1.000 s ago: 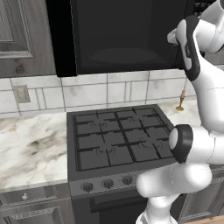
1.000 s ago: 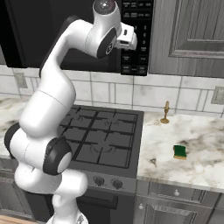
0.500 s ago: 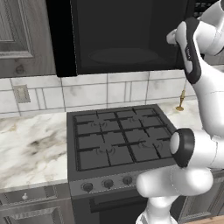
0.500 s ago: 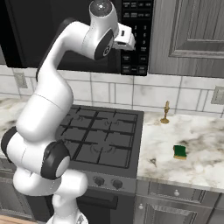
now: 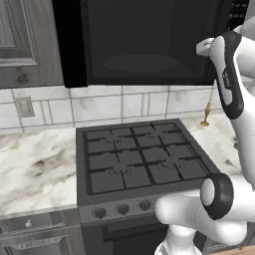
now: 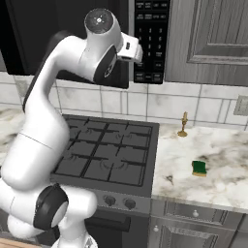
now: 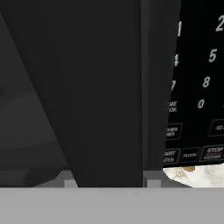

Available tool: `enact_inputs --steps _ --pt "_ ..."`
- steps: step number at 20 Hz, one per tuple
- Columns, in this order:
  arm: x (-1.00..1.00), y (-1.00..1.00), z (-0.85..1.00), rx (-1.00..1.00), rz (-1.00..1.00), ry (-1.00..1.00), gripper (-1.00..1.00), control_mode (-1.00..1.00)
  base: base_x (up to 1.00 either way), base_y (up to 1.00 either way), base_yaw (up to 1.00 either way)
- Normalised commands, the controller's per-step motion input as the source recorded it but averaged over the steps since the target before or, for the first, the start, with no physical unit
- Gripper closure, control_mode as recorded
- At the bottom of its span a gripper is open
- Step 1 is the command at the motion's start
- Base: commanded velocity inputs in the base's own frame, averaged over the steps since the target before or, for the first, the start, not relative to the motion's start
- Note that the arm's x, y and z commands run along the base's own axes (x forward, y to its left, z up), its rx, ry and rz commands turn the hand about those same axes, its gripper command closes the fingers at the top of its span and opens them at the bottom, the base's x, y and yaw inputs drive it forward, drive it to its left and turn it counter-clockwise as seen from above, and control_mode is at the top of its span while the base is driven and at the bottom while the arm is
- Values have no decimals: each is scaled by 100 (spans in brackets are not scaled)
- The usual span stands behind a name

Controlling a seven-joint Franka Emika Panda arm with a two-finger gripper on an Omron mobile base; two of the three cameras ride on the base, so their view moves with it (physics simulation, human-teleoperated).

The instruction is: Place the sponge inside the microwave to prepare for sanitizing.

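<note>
In the hand view the gripper [image 7: 106, 183] sits right up against the large black over-range microwave [image 7: 109, 87], its two small grey fingertips [image 7: 67, 181] set well apart, with a dark upright bar of the microwave's front rising between them. Whether the tips touch that bar cannot be told. To the right of the bar the white numerals and labels of the button keypad [image 7: 199, 105] show on black.

From the right base view, nearest the camera is the black gas stove with dark grates [image 6: 107, 155] and a row of round knobs along its front. On the white-and-grey marbled stone counter [image 6: 218, 169] to its right lies the small rectangular sponge, yellow below with a dark green scouring top [image 6: 198, 167], flat and alone, well apart from the gripper and from the microwave above. Farther back, near the wall, stands a slim brass-coloured stand [image 6: 182, 125], upright.

Behind the counter runs a backsplash of pale marbled square tiles [image 6: 145, 104], with a light outlet plate [image 5: 23, 106] seen in the left base view. Above the stove the microwave shows a dark glass front with the faint oval of the round turntable plate [image 5: 141, 63] inside. Panelled grey wood cabinets [image 6: 213, 38] flank it on either side.
</note>
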Motion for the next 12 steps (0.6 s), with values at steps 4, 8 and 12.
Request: enact_inputs --steps 4,8,12 --pt "-81 18 12 3 -1 -12 100 -100 0 0 0" --pt "-73 20 18 1 -2 -6 100 -100 0 0 0" --pt "-64 23 22 0 -4 0 100 -100 0 0 0"
